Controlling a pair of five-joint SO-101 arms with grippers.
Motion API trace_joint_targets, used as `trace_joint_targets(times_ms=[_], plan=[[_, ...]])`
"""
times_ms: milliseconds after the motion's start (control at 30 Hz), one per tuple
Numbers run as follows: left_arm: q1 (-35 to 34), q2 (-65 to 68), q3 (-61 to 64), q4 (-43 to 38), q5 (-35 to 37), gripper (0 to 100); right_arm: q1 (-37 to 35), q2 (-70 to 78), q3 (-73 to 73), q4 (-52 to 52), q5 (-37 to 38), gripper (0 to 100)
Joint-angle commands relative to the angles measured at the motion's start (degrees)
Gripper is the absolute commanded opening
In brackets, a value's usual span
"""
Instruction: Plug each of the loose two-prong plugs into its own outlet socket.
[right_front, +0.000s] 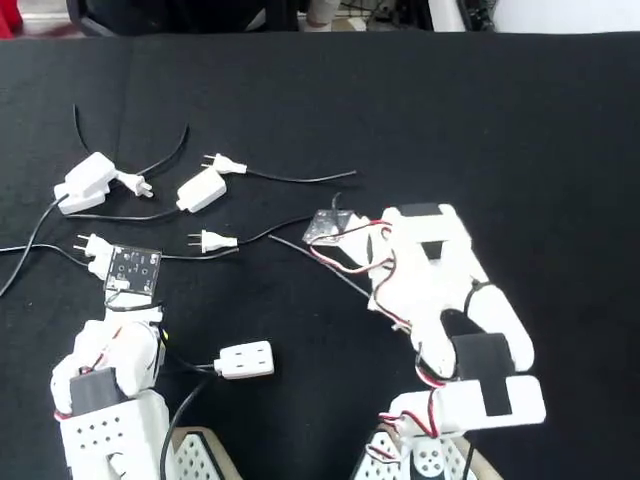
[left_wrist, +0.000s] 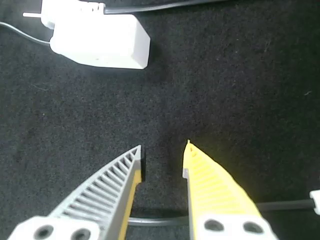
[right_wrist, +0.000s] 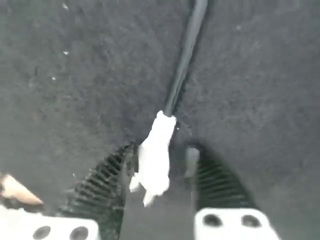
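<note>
In the right wrist view my right gripper (right_wrist: 161, 156) is open low over the black cloth. A white two-prong plug (right_wrist: 152, 162) lies between its fingers, against one finger and clear of the other, with its black cable (right_wrist: 185, 60) running away from it. My left gripper (left_wrist: 162, 149) is open with nothing between its grey and yellow fingers, short of a white outlet block (left_wrist: 100, 40). In the high view loose plugs (right_front: 210, 240) (right_front: 222, 163) (right_front: 90, 245) lie at mid-left near outlet blocks (right_front: 200, 190) (right_front: 85, 182). Another outlet block (right_front: 245, 360) sits beside the left arm (right_front: 110, 380).
Black cables (right_front: 300, 178) trail across the left half of the black cloth. The right arm (right_front: 440, 290) stretches over the middle, its red and white wires looping beside it. A black cable (left_wrist: 155, 219) runs under my left gripper. The cloth's far right part is bare.
</note>
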Motion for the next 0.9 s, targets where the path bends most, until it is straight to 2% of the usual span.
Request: trace_joint_targets(times_ms=[0,300,433,600,800,867], plan=[[-0.75,-0.18,-1.01,0.53,-0.53,14,-2.81,1.71,2.15,1.41,-1.67,4.3],[-0.75,-0.18,-1.01,0.53,-0.53,14,-11.78,1.71,2.95,1.85,-9.32,1.4],[-0.75,-0.18,-1.01,0.53,-0.53,14,-12.48,1.71,2.59,1.85,-9.76,1.4],[-0.75,-0.18,-1.01,0.53,-0.53,14,-9.58,1.27,0.92,3.34,-9.76,1.2],[-0.75,-0.18,-1.01,0.53,-0.53,14,0.26,1.01,-5.41,5.54,-10.29,1.2],[-0.75,-0.18,-1.01,0.53,-0.53,14,2.46,-0.75,-6.29,5.10,-12.48,1.2]])
